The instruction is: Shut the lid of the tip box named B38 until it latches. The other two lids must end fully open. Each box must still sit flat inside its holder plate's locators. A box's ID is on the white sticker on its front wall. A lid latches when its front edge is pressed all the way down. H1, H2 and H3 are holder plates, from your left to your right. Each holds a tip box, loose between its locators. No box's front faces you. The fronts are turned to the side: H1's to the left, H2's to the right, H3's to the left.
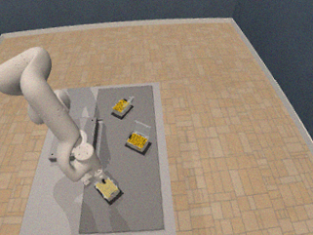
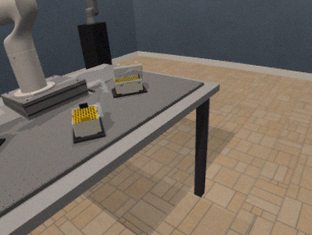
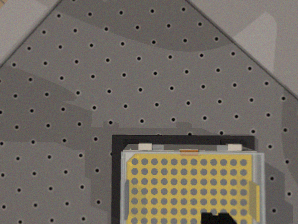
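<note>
Gripper (image 1: 97,178): fingers pressed together, nothing pinched; positioned over the near-left box (image 1: 107,188), apparently low over its lid. In the wrist view a dark tip (image 3: 218,218) is seen at the bottom edge over the box's yellow tip rack (image 3: 187,187).

Tip boxes: three, each on a dark holder plate on the grey perforated mat (image 1: 130,207). Middle box (image 1: 137,140) and far box (image 1: 121,106) are shown with lids raised; the far box's lid (image 2: 128,71) stands upright in the exterior view. No sticker can be read in any view, so which box is B38 cannot be told.

Step in hand (judged): pressing a lid down with the closed fingers. It is best done by a straight downward push at the lid's front edge, opposite the hinge tabs (image 3: 146,146), until fully seated; sideways drag is to be avoided, since the box sits loose between locators and could be tipped or shifted off its plate (image 3: 116,165).

Room for moving: open mat lies beyond the box toward the table (image 2: 172,111) edge. The arm's base block (image 2: 45,96) stands near on one side; the other boxes are well apart, so a vertical retreat is favoured.
</note>
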You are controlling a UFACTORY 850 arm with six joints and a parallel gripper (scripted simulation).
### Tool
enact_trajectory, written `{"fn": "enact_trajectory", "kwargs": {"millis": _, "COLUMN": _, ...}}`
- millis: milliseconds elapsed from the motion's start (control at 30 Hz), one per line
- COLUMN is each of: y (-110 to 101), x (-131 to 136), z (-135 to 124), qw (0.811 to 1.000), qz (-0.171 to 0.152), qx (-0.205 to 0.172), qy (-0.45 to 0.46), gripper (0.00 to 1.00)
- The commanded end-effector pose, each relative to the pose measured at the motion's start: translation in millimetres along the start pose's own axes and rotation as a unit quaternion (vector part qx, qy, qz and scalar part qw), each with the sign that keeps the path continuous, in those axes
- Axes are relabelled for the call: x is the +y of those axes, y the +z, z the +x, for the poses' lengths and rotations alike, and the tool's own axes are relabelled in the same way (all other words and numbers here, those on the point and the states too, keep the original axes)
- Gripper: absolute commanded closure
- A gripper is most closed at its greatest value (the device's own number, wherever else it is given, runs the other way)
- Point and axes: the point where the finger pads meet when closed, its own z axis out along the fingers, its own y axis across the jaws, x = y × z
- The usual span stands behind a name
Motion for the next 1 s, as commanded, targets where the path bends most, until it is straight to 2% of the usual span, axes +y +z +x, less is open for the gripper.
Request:
{"fn": "enact_trajectory", "kwargs": {"millis": 0, "y": 8, "x": -1, "z": -8, "qw": 1.000, "qz": 0.001, "qx": 0.000, "qy": 0.000, "gripper": 1.00}}
{"fn": "enact_trajectory", "kwargs": {"millis": 600, "y": 38, "x": -1, "z": -38, "qw": 1.000, "qz": 0.001, "qx": 0.000, "qy": 0.000, "gripper": 1.00}}
{"fn": "enact_trajectory", "kwargs": {"millis": 967, "y": 39, "x": -1, "z": -38, "qw": 1.000, "qz": 0.001, "qx": 0.000, "qy": 0.000, "gripper": 1.00}}
